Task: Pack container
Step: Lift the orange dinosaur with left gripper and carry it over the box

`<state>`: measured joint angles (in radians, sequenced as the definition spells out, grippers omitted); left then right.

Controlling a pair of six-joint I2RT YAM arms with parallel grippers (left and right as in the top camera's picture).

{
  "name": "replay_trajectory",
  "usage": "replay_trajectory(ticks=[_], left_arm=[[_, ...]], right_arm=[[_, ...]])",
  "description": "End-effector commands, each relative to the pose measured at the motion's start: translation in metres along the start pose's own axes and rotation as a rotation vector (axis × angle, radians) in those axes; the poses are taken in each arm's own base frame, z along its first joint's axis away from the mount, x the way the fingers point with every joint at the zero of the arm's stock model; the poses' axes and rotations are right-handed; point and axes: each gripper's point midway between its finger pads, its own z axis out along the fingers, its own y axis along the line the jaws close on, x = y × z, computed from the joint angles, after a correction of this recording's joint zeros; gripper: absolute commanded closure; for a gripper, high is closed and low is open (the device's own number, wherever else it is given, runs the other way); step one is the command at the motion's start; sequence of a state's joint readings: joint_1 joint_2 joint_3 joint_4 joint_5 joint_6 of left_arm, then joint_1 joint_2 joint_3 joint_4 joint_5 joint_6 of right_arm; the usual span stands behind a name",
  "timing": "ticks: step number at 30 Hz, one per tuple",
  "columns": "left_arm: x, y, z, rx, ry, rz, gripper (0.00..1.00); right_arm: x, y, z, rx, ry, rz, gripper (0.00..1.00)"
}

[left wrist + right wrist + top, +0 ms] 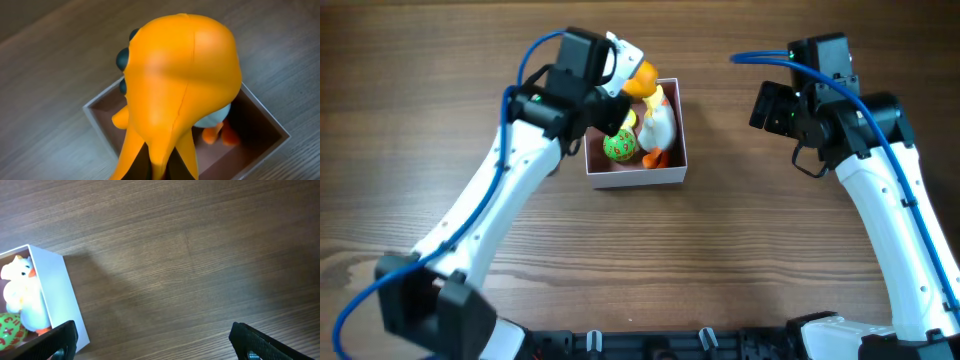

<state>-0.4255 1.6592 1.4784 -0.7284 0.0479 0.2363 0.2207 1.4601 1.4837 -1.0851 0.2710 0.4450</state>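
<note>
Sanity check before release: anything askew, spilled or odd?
Nothing stands out. The container sits flat, white duck and green ball inside. The left gripper is shut on the orange toy above it; the right gripper hangs open, apart. No spill or damage shows.

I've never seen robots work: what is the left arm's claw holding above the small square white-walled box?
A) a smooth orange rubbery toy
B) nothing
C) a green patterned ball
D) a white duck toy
A: the left gripper is shut on the smooth orange toy above the container; the white duck and green ball lie inside it.
</note>
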Motion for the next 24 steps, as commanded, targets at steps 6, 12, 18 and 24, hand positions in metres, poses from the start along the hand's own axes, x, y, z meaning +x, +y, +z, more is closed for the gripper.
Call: replay_trajectory(ticks=[6, 12, 18, 24], left_arm=[[0.006, -0.011, 0.047, 0.066, 0.04, -0.016, 0.96], [0.008, -0.011, 0.058, 0.068, 0.048, -0.01, 0.96], [0.021, -0.012, 0.063, 0.076, 0.098, -0.013, 0.96], [0.028, -0.014, 0.063, 0.081, 0.128, -0.016, 0.96]], right_arm=[[-0.006, -0.004, -0.007, 0.009, -0.03, 0.008, 0.0], [-0.006, -0.004, -0.007, 0.009, -0.03, 0.008, 0.0], [-0.006, -0.004, -0.007, 0.009, -0.03, 0.008, 0.0], [-0.006, -0.004, -0.007, 0.009, -0.03, 0.008, 0.0]])
